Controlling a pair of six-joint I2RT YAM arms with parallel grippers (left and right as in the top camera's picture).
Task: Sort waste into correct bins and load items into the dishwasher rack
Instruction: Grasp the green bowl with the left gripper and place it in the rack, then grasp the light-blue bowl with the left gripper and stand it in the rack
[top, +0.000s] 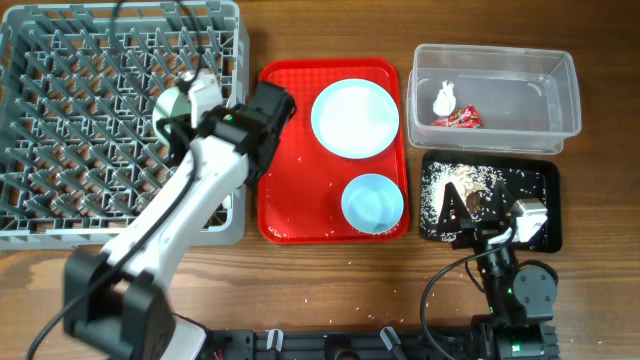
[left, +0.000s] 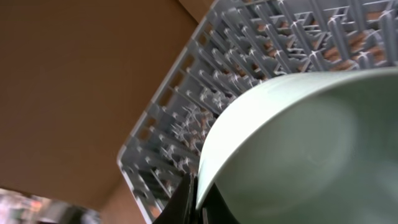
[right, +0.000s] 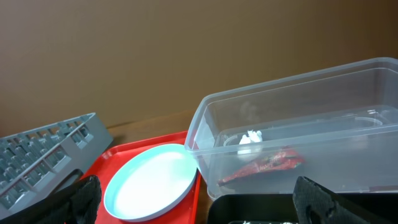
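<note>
Left gripper (left: 194, 200) pinches green bowl (left: 298, 155) (seemingly above rack (top: 80, 100)).

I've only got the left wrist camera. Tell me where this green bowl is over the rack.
Observer: The green bowl is over the rack, near its right edge.
Operator: List what's on the red tray.
Observer: A white plate and a blue bowl sit on the red tray.
Operator: Report the right gripper.
Observer: The right gripper is open, above the black tray of rice scraps.
</note>
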